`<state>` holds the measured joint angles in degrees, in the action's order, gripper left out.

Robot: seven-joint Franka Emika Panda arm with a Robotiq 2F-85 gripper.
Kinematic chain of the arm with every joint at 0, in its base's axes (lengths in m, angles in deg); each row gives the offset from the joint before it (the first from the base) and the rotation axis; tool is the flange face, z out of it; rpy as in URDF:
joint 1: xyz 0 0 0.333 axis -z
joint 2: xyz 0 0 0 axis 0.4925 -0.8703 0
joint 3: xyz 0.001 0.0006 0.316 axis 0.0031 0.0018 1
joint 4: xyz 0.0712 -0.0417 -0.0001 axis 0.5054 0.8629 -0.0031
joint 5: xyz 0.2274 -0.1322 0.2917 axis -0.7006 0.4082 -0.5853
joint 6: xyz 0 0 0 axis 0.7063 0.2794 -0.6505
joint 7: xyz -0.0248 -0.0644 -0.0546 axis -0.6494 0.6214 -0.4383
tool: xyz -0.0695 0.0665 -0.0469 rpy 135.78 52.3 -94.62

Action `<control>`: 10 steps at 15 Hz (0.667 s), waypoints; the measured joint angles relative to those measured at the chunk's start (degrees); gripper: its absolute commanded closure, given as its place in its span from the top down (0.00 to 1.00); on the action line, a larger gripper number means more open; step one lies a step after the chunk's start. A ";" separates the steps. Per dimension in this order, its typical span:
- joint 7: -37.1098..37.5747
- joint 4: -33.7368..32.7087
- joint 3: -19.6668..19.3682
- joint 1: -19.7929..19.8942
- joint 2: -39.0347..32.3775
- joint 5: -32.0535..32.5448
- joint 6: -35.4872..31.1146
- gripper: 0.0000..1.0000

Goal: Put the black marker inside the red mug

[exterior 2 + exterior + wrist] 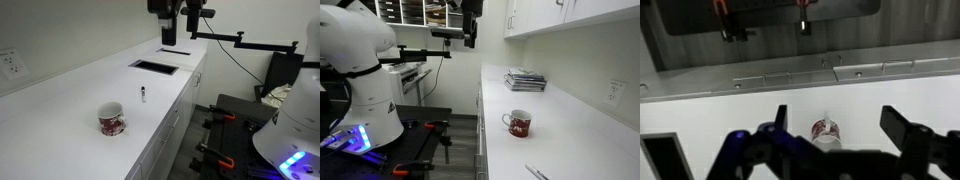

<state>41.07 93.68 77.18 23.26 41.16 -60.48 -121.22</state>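
The red mug [518, 123] [111, 120] stands upright on the white counter in both exterior views. It also shows low in the wrist view [826, 130], between the fingers and far below them. The black marker [144, 93] lies flat on the counter a short way from the mug, and shows at the bottom edge of an exterior view [536, 172]. I cannot make it out in the wrist view. My gripper [470, 30] [168, 20] [837, 115] hangs high above the counter, open and empty.
A stack of papers or magazines [525, 80] lies at one end of the white counter [570, 140]. Two dark rectangular openings are cut into the counter at the other end. Cabinets hang above the counter. A wall outlet [10, 63] is behind it.
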 measured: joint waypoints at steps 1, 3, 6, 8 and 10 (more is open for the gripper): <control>0.00 0.00 0.00 0.00 0.00 0.00 0.00 1.00; 0.00 0.00 0.00 0.00 0.00 0.02 0.00 1.00; 3.29 0.09 -0.04 1.35 -0.39 0.18 -0.49 1.00; 6.56 0.59 -0.70 4.25 -1.60 0.23 -2.56 1.00; 7.93 1.72 -2.50 8.36 -4.12 0.54 -7.20 1.00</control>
<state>49.00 95.40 74.69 31.62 37.04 -59.93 -128.42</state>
